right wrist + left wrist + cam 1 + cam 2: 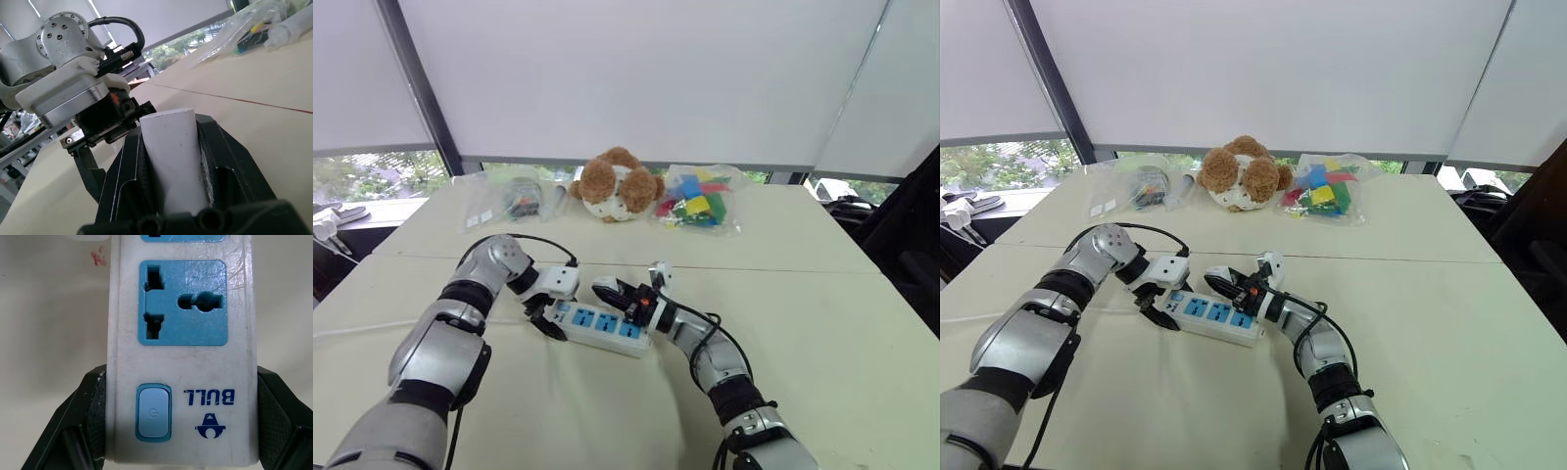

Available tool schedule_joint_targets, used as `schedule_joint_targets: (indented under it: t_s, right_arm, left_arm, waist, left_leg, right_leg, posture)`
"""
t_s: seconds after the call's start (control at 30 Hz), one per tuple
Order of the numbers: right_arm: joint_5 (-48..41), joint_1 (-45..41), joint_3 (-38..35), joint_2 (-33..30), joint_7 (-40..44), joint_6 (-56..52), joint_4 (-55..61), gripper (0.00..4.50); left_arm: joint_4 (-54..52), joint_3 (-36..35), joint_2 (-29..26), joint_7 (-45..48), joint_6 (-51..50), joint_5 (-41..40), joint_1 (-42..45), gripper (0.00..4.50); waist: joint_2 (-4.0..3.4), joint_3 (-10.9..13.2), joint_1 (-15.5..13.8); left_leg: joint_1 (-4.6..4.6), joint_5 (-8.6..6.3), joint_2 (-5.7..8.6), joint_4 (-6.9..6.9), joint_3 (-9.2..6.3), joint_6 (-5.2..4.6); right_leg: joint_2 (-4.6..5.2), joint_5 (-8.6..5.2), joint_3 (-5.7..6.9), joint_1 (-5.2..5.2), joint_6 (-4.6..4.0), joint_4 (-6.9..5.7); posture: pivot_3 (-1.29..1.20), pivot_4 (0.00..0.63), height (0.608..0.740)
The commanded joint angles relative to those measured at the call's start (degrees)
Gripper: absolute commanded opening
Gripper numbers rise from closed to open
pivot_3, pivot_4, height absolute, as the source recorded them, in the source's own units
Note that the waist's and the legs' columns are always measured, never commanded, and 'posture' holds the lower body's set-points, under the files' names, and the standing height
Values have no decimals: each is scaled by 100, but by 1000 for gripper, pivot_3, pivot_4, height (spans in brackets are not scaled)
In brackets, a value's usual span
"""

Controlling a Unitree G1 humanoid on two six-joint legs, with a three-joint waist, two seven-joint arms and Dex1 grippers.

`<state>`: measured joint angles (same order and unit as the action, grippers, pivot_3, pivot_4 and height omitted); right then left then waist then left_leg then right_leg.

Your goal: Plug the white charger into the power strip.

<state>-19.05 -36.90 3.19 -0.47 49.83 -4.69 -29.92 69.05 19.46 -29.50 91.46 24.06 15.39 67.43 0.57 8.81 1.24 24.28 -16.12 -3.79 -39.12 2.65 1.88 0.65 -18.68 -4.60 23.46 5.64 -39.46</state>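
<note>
The white power strip [603, 326] with blue sockets lies flat on the cream table, near its middle. My left gripper [541, 317] is shut on its switch end; in the left wrist view the black fingers [89, 417] press both sides of the strip [181, 357] beside the blue button. My right gripper [613, 292] hovers just above the strip's far side, shut on the white charger [173, 156]. The charger's plug side is hidden. The left gripper's wrist [68, 83] shows close by in the right wrist view.
At the back of the table sit a brown and white plush bear [617, 186], a clear bag of coloured blocks [700, 203] to its right and a clear bag of small items [512, 201] to its left. A seam [783, 269] crosses the table.
</note>
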Motion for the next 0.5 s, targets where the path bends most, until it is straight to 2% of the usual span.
schedule_joint_targets:
  t_s: [0.03,0.5]
  right_arm:
    - [-45,25,76,87,54,-17,338,783]
    - [45,222,260,137,58,24,423,783]
  left_arm:
    - [-58,-114,19,-21,10,-97,72,3043]
    - [-61,-117,13,-23,-24,-70,78,3043]
  waist:
    - [0,0,-1]
    - [0,0,-4]
  left_leg:
    - [0,0,0,0,0,0]
    - [0,0,0,0,0,0]
  right_leg:
    - [0,0,0,0,0,0]
    - [0,0,0,0,0,0]
  posture:
    - [0,150,739]
    - [0,150,739]
